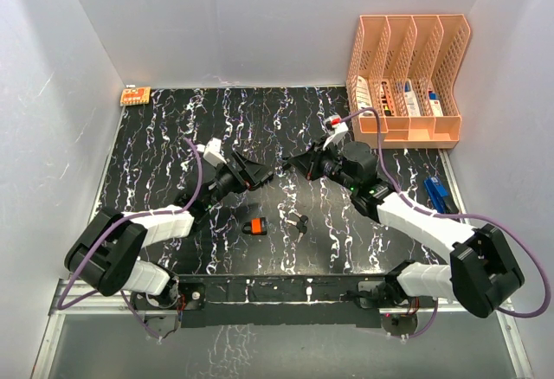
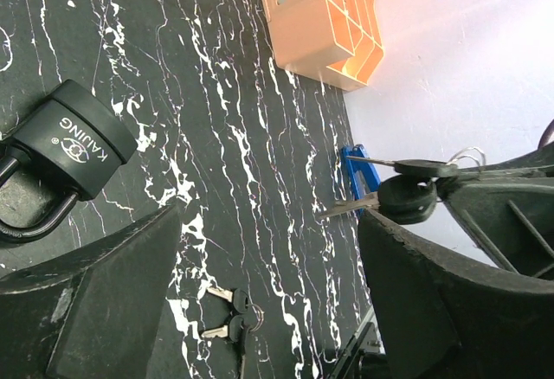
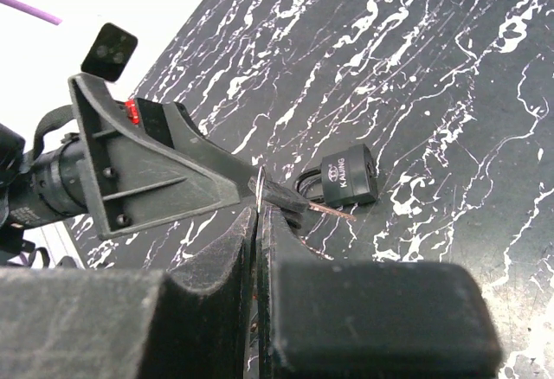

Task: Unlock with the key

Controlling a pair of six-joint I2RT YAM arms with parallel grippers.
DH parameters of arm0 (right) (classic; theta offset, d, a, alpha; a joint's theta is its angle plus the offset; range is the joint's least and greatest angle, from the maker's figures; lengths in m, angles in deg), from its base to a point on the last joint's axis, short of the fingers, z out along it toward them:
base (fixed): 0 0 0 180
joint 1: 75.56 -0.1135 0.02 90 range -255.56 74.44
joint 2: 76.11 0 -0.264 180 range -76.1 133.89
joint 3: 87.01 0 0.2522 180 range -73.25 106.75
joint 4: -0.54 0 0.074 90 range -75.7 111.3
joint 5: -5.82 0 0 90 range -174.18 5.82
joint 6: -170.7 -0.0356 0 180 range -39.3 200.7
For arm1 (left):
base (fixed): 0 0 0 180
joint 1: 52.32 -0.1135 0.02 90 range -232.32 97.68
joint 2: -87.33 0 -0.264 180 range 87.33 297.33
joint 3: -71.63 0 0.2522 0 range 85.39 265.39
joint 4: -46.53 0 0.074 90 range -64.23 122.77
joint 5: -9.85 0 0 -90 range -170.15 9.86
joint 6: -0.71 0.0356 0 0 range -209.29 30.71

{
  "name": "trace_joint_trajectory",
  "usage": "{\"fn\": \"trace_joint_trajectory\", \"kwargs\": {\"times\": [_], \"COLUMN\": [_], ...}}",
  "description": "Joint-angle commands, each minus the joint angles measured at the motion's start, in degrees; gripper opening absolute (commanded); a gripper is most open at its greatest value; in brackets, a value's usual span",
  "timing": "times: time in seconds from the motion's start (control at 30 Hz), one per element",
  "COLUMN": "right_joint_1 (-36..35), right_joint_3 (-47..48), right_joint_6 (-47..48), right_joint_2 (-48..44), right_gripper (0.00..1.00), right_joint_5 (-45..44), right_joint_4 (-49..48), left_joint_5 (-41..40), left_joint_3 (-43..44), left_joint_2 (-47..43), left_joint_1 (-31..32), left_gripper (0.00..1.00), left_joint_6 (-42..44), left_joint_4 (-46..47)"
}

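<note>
Key [image 3: 284, 197] was clamped by its head in right gripper [image 3: 262, 223], blade toward padlock [image 3: 346, 180] lying on table [image 3: 450, 67]. Looked thin, stiff, slippery, so likely to twist. Padlock probably heavy. Left gripper [image 2: 268, 240] was open, empty.

Plain white panel walls [image 1: 260, 24] enclose the station at left, back and right; lighting even. Black counter with white marble veining [image 1: 164, 128] spans the floor. Peach slotted plastic file rack [image 1: 450, 50] stands at the far-right corner, against the back wall.
</note>
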Motion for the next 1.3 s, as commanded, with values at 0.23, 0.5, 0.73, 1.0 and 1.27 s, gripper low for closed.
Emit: {"fn": "trace_joint_trajectory", "kwargs": {"times": [0.23, 0.5, 0.73, 1.0, 1.27], "right_joint_1": [-0.05, -0.04, 0.0, 0.13, 0.73], "right_joint_3": [0.8, -0.28, -0.2, 0.9, 0.51], "right_joint_6": [-1.97, -2.41, -3.22, -4.91, -5.91], "right_joint_2": [1.05, 0.95, 1.02, 1.71, 1.33], "right_gripper": [0.0, 0.0, 0.0, 0.0, 0.0], "right_joint_5": [-3.93, -3.96, -3.32, -1.53, -0.21], "right_joint_4": [-4.25, -5.03, -4.96, -3.6, -3.5], "left_joint_5": [-0.95, -0.53, 0.82, 2.46, 1.96], "left_joint_3": [-0.37, -0.75, -0.88, -1.25, -1.26], "left_joint_2": [-1.59, -1.56, -3.19, -2.35, -2.22], "left_joint_1": [0.22, 0.21, 0.22, -0.01, 0.01], "left_gripper": [0.83, 0.87, 0.99, 0.99, 0.98], "left_joint_6": [-1.08, -1.27, -2.19, -5.25, -5.23], "left_joint_4": [1.26, 2.59, 3.51, 6.46, 5.93]}}
